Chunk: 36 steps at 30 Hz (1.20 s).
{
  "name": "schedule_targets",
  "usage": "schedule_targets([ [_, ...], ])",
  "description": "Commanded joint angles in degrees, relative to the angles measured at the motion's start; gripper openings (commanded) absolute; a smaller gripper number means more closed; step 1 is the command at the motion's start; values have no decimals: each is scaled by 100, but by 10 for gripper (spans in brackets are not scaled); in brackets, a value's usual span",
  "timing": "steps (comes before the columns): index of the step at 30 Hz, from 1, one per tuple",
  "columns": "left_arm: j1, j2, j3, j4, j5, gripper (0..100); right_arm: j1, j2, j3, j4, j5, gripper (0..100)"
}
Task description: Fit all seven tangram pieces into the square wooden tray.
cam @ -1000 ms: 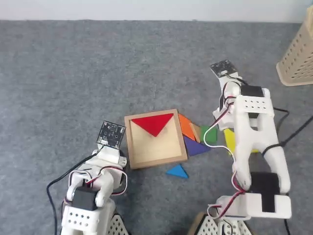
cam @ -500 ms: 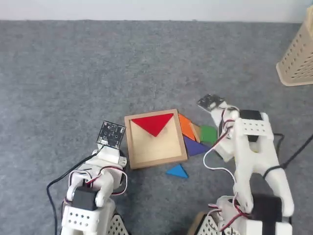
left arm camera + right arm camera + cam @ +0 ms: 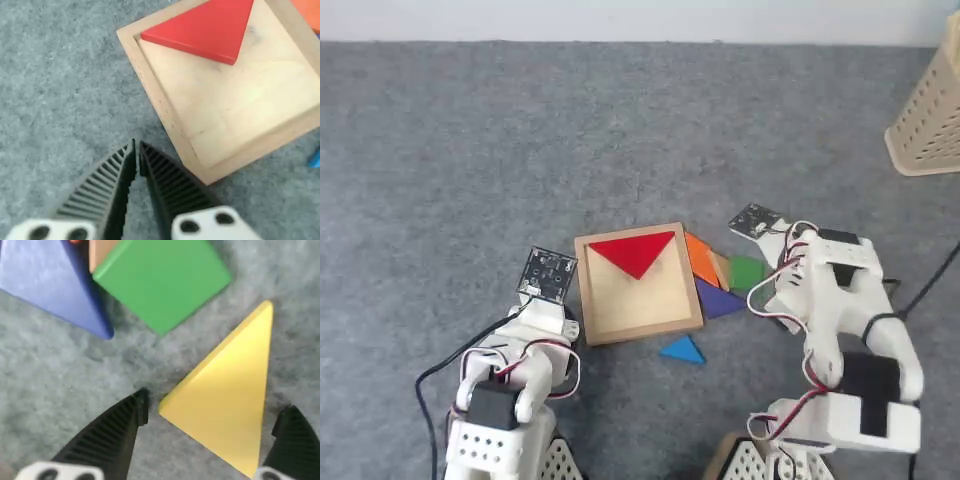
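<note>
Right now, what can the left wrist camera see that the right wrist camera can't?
The left wrist view has the square wooden tray with the red triangle lying inside it, and the left gripper, shut, over the carpet beside the tray. The right wrist view has the yellow triangle with the open right gripper on either side of it, plus the green square and the dark blue triangle. Both share the grey carpet.
</note>
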Motion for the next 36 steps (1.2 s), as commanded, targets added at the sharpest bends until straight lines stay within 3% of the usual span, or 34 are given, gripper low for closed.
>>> schedule_targets([
  [1, -18, -114, -101, 35, 35, 12, 40, 163, -352, -31, -88, 390],
  [7, -18, -114, -101, 35, 35, 12, 40, 180, -387, 13, -149, 279],
  [16, -18, -114, -101, 35, 35, 12, 4, 136, -668, 13, -1600, 7],
  [28, -18, -114, -101, 35, 35, 12, -699, 127, -2848, 2035, -3121, 8],
  [32, -18, -114, -101, 35, 35, 12, -681, -145, -2857, 2422, -2760, 8],
  [36, -18, -114, -101, 35, 35, 12, -708, -1622, -1705, 2545, -2295, 8],
])
